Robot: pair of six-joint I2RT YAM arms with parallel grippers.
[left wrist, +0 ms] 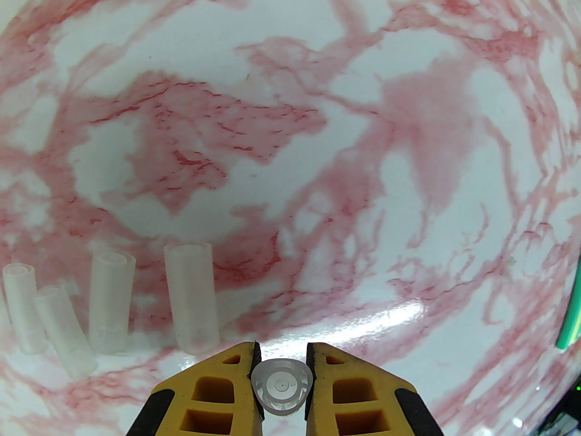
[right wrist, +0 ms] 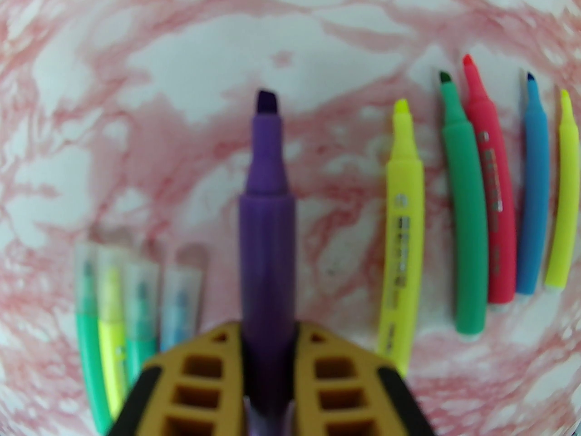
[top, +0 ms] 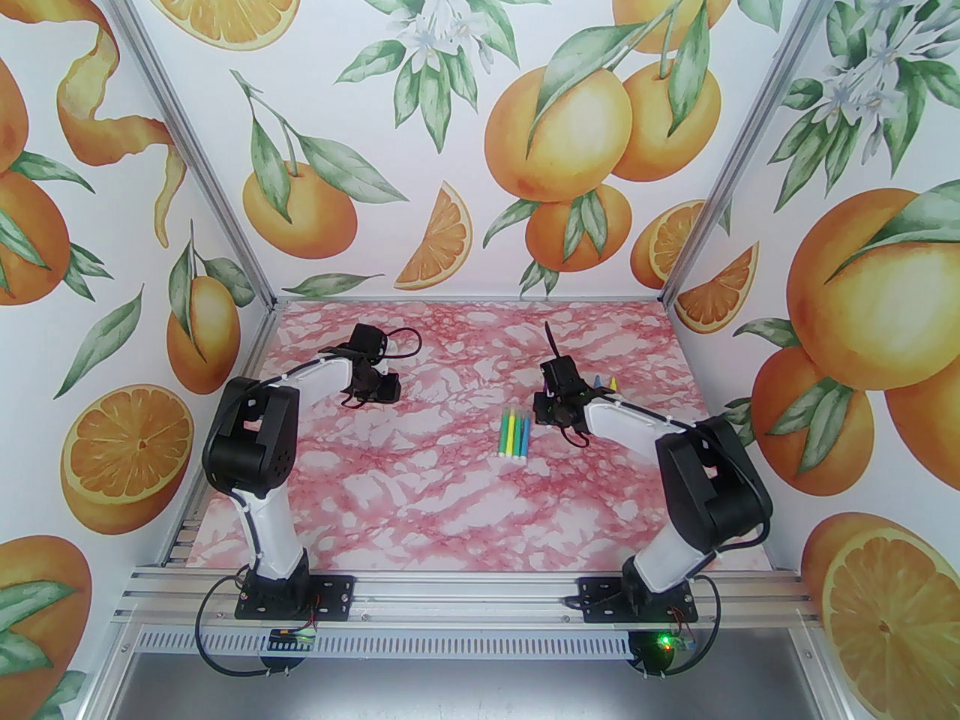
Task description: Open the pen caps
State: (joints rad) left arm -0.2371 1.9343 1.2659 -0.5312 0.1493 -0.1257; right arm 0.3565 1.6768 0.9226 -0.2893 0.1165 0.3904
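One clear cap off, four to go
Top: capped pens (top: 514, 433) lie mid-desk (top: 420, 507). Left wrist: my left tool (left wrist: 281, 361) pinches a loose cap (left wrist: 282, 386). Right wrist: my right tool (right wrist: 268, 339) clamps the purple pen (right wrist: 267, 207), right of those pens; their pen caps (right wrist: 136, 275) look light and slick, so pinch mid-cap.

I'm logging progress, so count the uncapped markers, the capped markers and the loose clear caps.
Uncapped markers: 6, purple marker in the right gripper
Capped markers: 4
Loose clear caps: 5, one cap in the left gripper
Total: 15
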